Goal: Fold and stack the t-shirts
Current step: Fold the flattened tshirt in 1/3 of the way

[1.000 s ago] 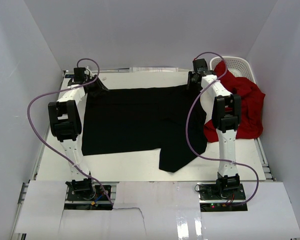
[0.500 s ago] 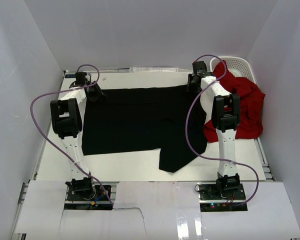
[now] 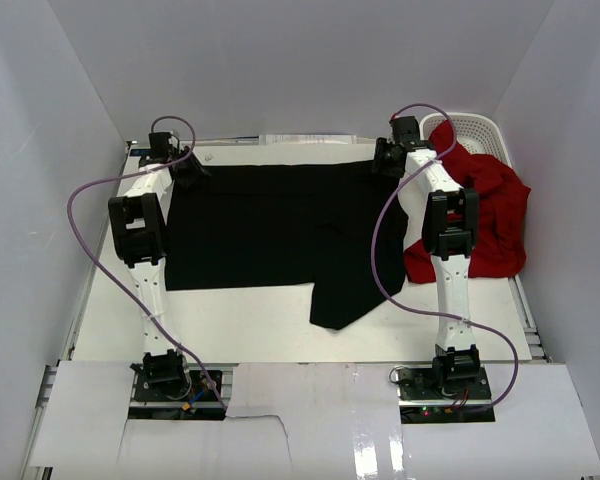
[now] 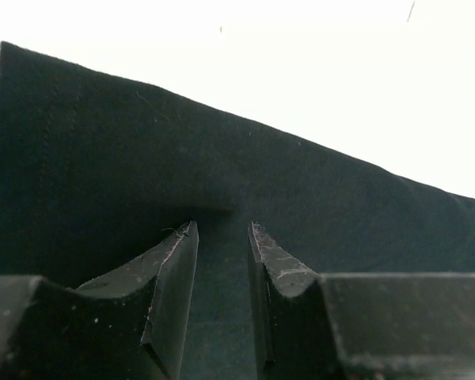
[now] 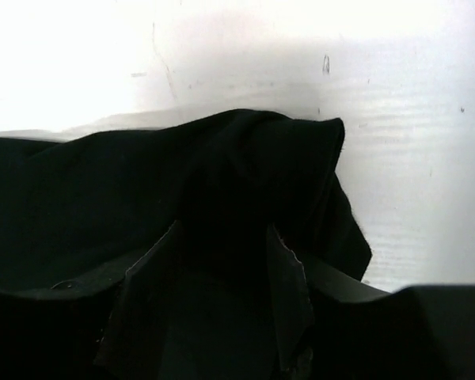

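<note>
1. The black t-shirt (image 3: pixel 280 230) lay spread flat on the bench (image 3: pixel 260 320). In the last second it had slid as one piece toward 12 o'clock. Its near hem and the loose sleeve at 5 o'clock sat farther from my bases than before.
2. My left jaws (image 3: pixel 185 168) were at its 10 o'clock corner, part open, with the black cloth lying flat beneath them.
3. My right jaws (image 3: pixel 385 160) were at its 2 o'clock corner. Black cloth was bunched between them, but I could not tell if they gripped it or had begun to let go.
4. The red t-shirt (image 3: pixel 490 215) lay crumpled at 3 o'clock of the black one, partly over the white basket (image 3: pixel 475 128), and neither jaws touched it.
5. I judged that this pull had drawn the far edge straight, so the spreading was nearly done. The folding had not yet begun, and the sleeve at 5 o'clock lay skewed.
</note>
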